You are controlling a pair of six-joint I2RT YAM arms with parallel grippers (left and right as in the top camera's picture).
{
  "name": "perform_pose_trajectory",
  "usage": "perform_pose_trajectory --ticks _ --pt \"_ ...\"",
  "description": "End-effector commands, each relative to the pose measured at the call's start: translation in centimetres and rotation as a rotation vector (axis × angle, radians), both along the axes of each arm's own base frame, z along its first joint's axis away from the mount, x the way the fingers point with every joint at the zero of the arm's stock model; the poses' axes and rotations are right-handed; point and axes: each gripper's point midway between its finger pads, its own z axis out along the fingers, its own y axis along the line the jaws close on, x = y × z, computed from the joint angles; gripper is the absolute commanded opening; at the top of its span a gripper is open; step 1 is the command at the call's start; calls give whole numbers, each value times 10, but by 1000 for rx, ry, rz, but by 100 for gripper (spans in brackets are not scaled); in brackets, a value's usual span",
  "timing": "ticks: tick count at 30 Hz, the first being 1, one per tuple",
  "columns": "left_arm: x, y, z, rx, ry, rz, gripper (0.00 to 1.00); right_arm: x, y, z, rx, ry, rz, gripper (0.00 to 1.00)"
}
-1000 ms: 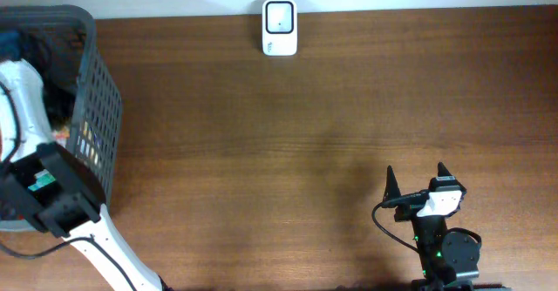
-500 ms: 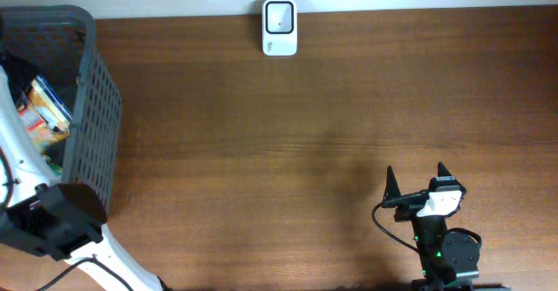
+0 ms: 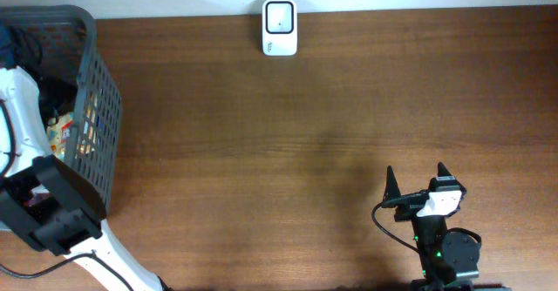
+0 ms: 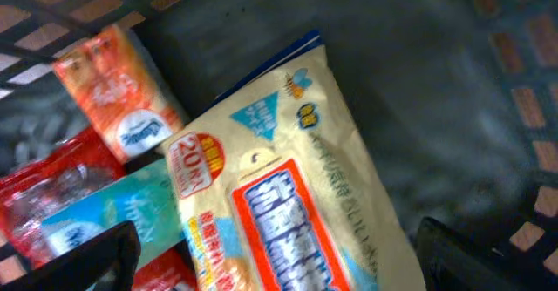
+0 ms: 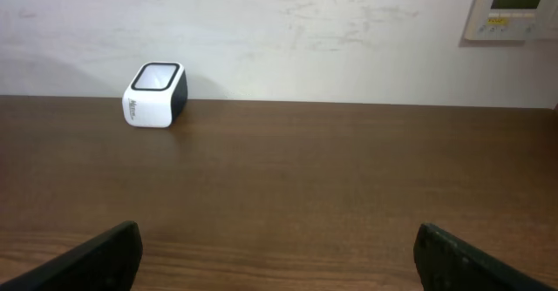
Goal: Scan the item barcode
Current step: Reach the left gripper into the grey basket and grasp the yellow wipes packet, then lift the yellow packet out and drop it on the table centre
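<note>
Where legible, "20" badge (image 4: 193, 159) on packet (image 4: 336, 143)

- Left arm (image 3: 24, 99) coming into view: a smooth white tube link, rounded at the bend, and a second white link (image 3: 113, 258) lower down.
- Between them sits a boxy black housing (image 3: 54, 206), matt and hard-edged.
- A thin black cable (image 3: 39, 254) loops out beside that housing.
- Left gripper (image 4: 279, 230): matt black fingers, flat, wedge-shaped.
- Over to the right arm (image 3: 446, 252), which is black and rounded, with a small green light (image 3: 433, 256) glowing on it.
- A white block (image 3: 436, 204) caps its wrist, with a black wire (image 3: 380, 214) curling off the side.
- Right gripper (image 3: 416, 173) has two black fingers tapering to sharp points.
</note>
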Motion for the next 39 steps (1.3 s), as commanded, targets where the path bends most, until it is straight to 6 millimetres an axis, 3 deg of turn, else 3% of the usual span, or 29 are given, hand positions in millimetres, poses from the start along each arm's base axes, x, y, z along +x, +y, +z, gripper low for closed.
perform_pose_trajectory --ticks 1,5,10,11,12,13,14,15,19,22,26,30,32,35,37,39 --pt "2 -6 -20 -52 -15 21 99 0 0 -3 6 5 -3 98" --pt "15 -27 -46 -181 -74 -13 99 0 0 -3 6 5 -3 98" --pt "17 -32 -65 -220 -68 -18 96 0 0 -3 6 5 -3 98" --pt "16 -33 -68 -224 -59 -17 84 0 0 -3 7 5 -3 99" --pt "14 -34 -70 -229 -48 -16 58 0 0 -3 6 5 -3 98" --pt "12 -34 -71 -233 -42 -15 44 0 0 -3 6 5 -3 98" --pt "10 -35 -71 -237 -32 -13 14 0 0 -3 7 5 -3 98" --pt "8 -35 -71 -236 -25 -14 0 0 0 -3 6 5 -3 98" --pt "3 -29 -57 -234 -19 -25 0 0 0 -3 6 5 -3 98" --pt "1 -15 -14 -198 -71 -30 0 0 0 -3 6 5 -3 98" --pt "2 5 89 -44 -260 -100 0 0 0 -3 6 5 -3 98" --pt "-18 0 184 100 -456 -108 0 0 0 -3 7 5 -3 98" --pt "-28 -7 216 148 -523 -117 0 0 0 -3 6 5 -3 99" --pt "-43 -28 262 184 -646 -161 0 0 0 -3 6 5 -3 98" --pt "-39 -66 299 167 -777 -333 0 0 0 -3 6 5 -3 98" --pt "-35 -119 329 112 -900 -533 0 0 0 -3 6 5 -3 98"
